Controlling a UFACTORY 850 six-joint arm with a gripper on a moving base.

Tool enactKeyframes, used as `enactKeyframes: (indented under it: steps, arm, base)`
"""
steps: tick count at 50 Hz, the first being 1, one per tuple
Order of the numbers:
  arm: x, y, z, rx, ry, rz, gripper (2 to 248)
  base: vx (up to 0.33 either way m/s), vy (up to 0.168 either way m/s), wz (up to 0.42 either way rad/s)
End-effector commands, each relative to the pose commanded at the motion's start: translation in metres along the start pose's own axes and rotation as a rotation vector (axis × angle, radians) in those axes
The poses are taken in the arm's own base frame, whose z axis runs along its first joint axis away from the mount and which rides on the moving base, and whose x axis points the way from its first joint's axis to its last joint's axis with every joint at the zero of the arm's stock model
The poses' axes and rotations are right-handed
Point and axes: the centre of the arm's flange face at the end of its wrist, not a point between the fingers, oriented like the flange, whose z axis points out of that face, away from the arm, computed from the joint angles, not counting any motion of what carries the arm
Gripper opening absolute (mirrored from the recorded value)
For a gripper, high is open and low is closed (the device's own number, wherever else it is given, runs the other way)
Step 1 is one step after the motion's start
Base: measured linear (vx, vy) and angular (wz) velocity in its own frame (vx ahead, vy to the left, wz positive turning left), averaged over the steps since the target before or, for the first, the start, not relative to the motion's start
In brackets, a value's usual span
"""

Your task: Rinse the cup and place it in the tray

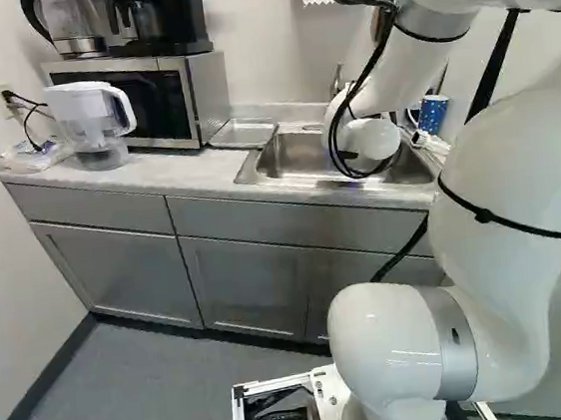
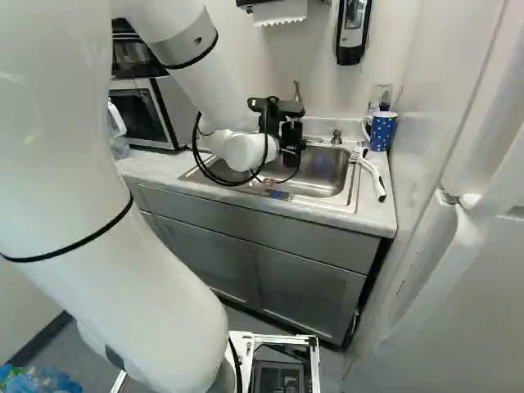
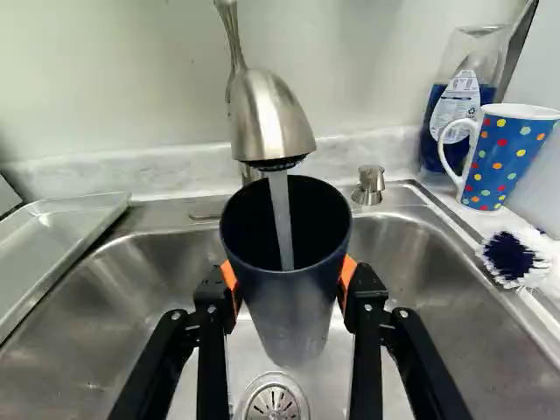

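Over the sink, my gripper shows at the arm's end in the right base view. In the wrist view the gripper has its orange pads against both sides of a dark cup, shut on it. The cup's open mouth faces up under the faucet, and a stream of water runs into it. The metal tray lies on the counter beside the sink; in the left base view the tray is next to the microwave. The cup's underside is hidden.
The sink basin surrounds the cup, with its drain below. A dotted mug, a soap bottle and a brush stand or lie on the other side. A water pitcher stands by the microwave.
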Motion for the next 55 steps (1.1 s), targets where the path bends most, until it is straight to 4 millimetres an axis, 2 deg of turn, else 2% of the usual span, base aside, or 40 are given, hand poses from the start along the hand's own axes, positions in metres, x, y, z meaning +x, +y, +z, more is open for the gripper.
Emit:
enactKeyframes:
  steps: [55]
  arm:
    - [0.0000, 0.0000, 0.0000, 0.000, 0.000, 0.000, 124]
  base:
    - [0.000, 0.000, 0.000]
